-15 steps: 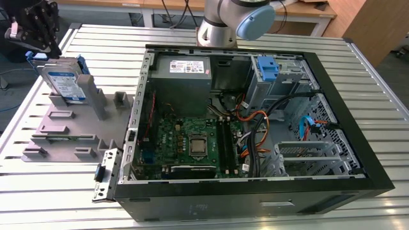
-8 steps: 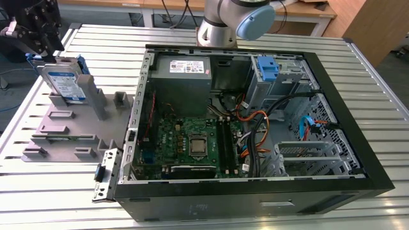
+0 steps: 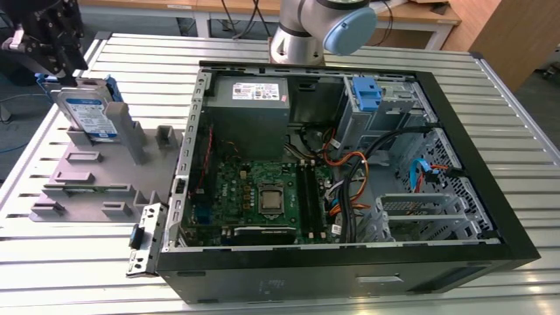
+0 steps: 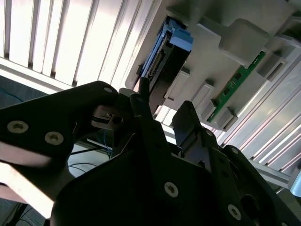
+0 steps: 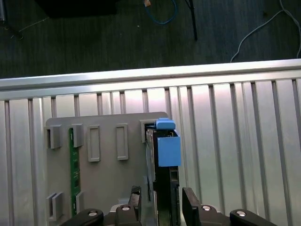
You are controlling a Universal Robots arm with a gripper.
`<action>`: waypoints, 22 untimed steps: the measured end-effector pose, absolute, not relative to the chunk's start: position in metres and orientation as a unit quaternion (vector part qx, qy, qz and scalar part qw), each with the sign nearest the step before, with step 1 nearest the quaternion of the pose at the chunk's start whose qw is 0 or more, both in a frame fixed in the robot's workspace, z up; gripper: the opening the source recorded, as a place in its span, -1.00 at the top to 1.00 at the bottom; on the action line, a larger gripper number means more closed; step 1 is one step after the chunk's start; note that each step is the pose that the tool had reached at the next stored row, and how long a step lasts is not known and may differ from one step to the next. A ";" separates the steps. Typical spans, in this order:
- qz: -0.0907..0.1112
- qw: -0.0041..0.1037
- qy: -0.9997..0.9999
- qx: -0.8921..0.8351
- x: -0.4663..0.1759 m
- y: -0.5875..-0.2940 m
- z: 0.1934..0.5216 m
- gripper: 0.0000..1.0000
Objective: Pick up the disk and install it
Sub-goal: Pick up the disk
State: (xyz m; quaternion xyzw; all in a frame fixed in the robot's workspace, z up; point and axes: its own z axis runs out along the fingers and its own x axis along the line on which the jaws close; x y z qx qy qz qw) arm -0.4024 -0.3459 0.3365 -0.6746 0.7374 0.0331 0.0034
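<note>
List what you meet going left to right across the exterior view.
disk standing upright outside the case → motherboard → metal drive cage

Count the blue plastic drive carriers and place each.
2. One frames the disk standing in the grey fixture; one blue bracket sits in a drive bay of the computer case. Others may be hidden inside.
</note>
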 end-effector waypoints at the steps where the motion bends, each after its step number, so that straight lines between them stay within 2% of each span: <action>1: 0.033 0.003 0.733 -0.679 -0.402 -0.346 0.336 0.06; 11: 0.033 0.003 0.731 -0.682 -0.402 -0.346 0.336 0.04; 12: 0.033 0.003 0.731 -0.682 -0.402 -0.346 0.336 -0.09; 22: 0.033 0.003 0.715 -0.699 -0.404 -0.346 0.329 -0.09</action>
